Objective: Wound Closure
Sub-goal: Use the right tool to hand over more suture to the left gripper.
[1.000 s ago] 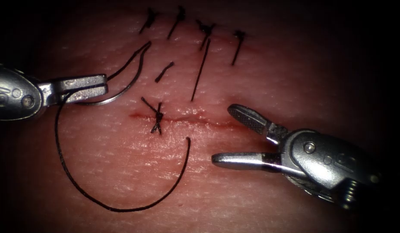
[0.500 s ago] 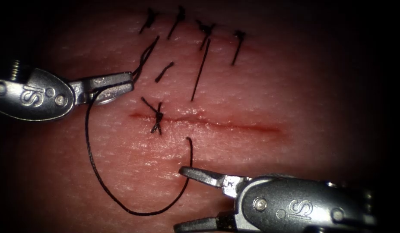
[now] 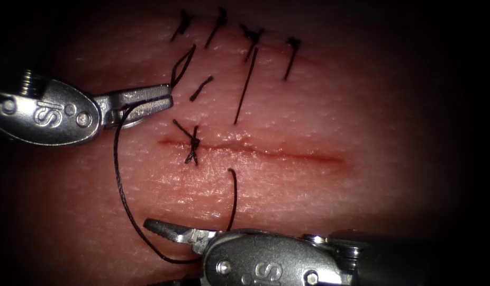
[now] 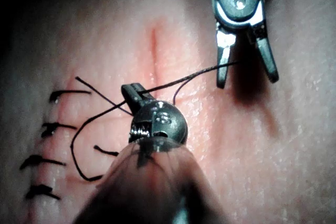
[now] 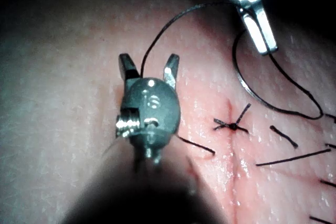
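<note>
Item: wound closure, tissue (image 3: pixel 361 106) with cut (image 3: pixel 287 154) running crosswise; all places given from the knot (image 3: pixel 192 143) tied on the cut's left end.

Left tool (image 3: pixel 150 99): we find it up and left of the knot, jaws closed on the thread, with the needle (image 5: pixel 247 85) hanging beside them. The grip sits partway along the thread; we cannot tell exactly where. The needle lies clear of the tissue, not in it.

Needle axis: its arc bows away from the left tool's jaws, roughly square to them; we cannot tell which way the point faces.

Thread (image 3: pixel 120 180): it leaves the left tool, drops in a long loop below and left of the knot, and rises to where it enters the tissue just below and right of the knot.

Right tool (image 3: pixel 168 233): below the knot, jaws parted and holding nothing, with the loop running between them. We judge the right tool nearer the thread's loop and the left tool nearer the needle
</note>
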You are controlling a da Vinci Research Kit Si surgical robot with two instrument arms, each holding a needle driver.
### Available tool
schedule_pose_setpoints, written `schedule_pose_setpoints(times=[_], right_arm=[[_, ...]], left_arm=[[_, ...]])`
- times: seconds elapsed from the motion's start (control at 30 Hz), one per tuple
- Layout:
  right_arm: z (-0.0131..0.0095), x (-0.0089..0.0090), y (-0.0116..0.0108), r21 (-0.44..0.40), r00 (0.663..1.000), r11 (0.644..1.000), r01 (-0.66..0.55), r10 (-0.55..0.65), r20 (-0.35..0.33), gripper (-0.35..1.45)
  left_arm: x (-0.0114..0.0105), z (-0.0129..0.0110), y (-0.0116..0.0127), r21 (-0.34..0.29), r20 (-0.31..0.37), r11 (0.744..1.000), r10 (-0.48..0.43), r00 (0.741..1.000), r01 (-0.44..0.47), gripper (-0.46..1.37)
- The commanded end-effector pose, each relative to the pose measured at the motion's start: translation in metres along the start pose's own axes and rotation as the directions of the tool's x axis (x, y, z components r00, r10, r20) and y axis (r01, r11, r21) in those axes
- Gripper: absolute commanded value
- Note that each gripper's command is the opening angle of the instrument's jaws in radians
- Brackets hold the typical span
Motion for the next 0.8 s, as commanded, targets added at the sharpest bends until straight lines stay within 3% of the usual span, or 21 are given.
schedule_pose_setpoints(times=[0.03, 0.07, 0.27, 0.4, 0.43, 0.5, 0.53, 0.57, 0.67, 0.77, 0.8], right_arm=[[-0.0003, 0.0001, 0.0000, 0.005, 1.000, 1.000, -0.001, 0.001, 0.001, -0.09], [-0.0005, 0.0002, 0.0001, 0.007, 1.000, 1.000, -0.002, 0.002, 0.004, -0.35], [-0.0015, 0.0006, 0.0010, -0.006, 1.000, 1.000, -0.004, 0.004, -0.002, -0.35], [-0.0031, -0.0002, 0.0014, 0.004, 1.000, 1.000, 0.003, -0.003, 0.019, -0.35], [-0.0041, -0.0007, 0.0014, 0.021, 0.999, 1.000, 0.010, -0.010, 0.037, -0.35], [-0.0052, -0.0012, 0.0012, 0.033, 0.999, 0.999, 0.014, -0.016, 0.043, -0.35], [-0.0056, -0.0013, 0.0012, 0.036, 0.999, 0.999, 0.016, -0.017, 0.042, -0.35], [-0.0063, -0.0015, 0.0011, 0.042, 0.999, 0.999, 0.018, -0.020, 0.043, -0.35], [-0.0076, -0.0019, 0.0007, 0.052, 0.999, 0.998, 0.023, -0.025, 0.039, -0.35], [-0.0083, -0.0019, 0.0002, 0.054, 0.999, 0.998, 0.025, -0.027, 0.032, -0.35], [-0.0085, -0.0019, 0.0001, 0.055, 0.999, 0.998, 0.025, -0.027, 0.032, -0.35]], left_arm=[[0.0000, 0.0000, 0.0000, -0.008, -0.001, 1.000, 0.001, 1.000, -0.001, -0.35], [0.0000, 0.0000, 0.0000, -0.008, -0.001, 1.000, 0.001, 1.000, -0.001, -0.35], [0.0000, -0.0001, 0.0000, -0.009, -0.001, 1.000, -0.005, 1.000, 0.005, -0.35], [-0.0002, -0.0002, 0.0000, -0.009, -0.002, 0.999, -0.034, 0.999, 0.034, -0.35], [-0.0003, -0.0003, 0.0000, -0.006, -0.001, 0.998, -0.057, 0.998, 0.057, 0.21], [-0.0004, -0.0002, 0.0001, -0.005, -0.001, 0.998, -0.062, 0.998, 0.062, 0.65], [-0.0004, -0.0002, 0.0001, -0.005, -0.001, 0.998, -0.062, 0.998, 0.062, 0.72], [-0.0005, -0.0001, 0.0003, -0.005, -0.002, 0.998, -0.061, 0.998, 0.061, 0.98], [-0.0009, 0.0008, 0.0006, 0.003, 0.003, 1.000, 0.009, 1.000, -0.009, 1.11], [-0.0015, 0.0020, 0.0009, 0.014, 0.007, 0.998, 0.063, 0.998, -0.063, 1.09], [-0.0017, 0.0024, 0.0011, 0.019, 0.009, 0.997, 0.077, 0.997, -0.077, 1.18]])
